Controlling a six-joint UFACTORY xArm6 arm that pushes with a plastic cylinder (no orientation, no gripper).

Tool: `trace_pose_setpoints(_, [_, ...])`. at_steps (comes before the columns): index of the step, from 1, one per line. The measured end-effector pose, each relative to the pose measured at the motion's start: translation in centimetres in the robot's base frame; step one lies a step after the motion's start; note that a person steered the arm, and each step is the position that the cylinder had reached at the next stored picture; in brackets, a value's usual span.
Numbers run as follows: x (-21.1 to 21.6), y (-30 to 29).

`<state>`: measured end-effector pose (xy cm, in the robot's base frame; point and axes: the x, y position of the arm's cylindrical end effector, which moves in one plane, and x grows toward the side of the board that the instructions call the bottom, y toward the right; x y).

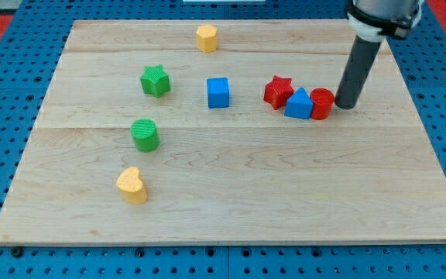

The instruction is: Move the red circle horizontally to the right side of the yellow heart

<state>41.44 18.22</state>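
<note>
My tip rests on the bench near its right edge, touching the right side of the red circle; the rod has no fingers to spread or press. The circle stands upright, against the blue triangular block, which touches the red star. The yellow heart lies well apart, towards the bottom-left corner. No writing is readable.

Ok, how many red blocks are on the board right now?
2. The red star sits right of centre, against the blue block; the red circle is on that blue block's right, with my tip at its right side. Nothing looks hidden.
</note>
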Motion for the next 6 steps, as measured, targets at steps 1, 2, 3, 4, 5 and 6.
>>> trace_pose_setpoints(1, [-4.7, 1.5])
trace_pose_setpoints(2, [-8.6, 0.5])
trace_pose_setpoints(3, [-3.9, 2.7])
trace_pose_setpoints(4, [-3.8, 0.9])
trace_pose_setpoints(5, [-4.3, 0.5])
trace_pose_setpoints(6, [-4.8, 0.7])
